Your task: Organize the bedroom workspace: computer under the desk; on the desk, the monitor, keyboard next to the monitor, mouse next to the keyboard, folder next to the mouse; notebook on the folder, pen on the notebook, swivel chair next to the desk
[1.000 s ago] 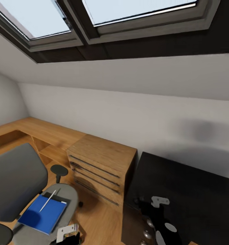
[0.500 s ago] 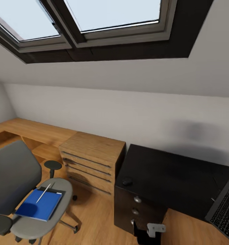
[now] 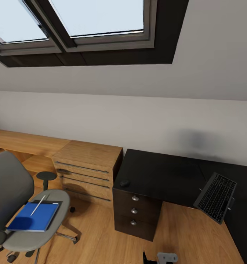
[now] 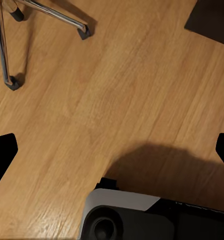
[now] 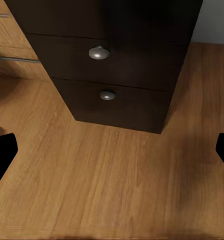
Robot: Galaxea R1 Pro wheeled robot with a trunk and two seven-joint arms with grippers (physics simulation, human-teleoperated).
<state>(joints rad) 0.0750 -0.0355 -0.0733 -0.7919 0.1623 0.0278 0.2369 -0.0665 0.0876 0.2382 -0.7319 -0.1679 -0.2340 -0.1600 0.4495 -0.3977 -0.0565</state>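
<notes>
The left gripper and the right gripper are each seen with fingertips spread wide at the picture edges, nothing held between them, above bare wooden floor. In the left wrist view the chrome legs and black casters of the swivel chair are seen on that floor; in the right wrist view the black drawer unit with round metal knobs is faced. Nearest in the head view, the swivel chair is stood well apart from the desk, and the folder is laid flat on its seat with a thin pale pen on top. Farther off, the mouse is placed at the desk's left front corner above the drawer unit, and the keyboard is set near the desk's right front edge, overhanging it. Beside the desk's left end a light wooden drawer cabinet is stood against the white wall, under slanted skylights.
</notes>
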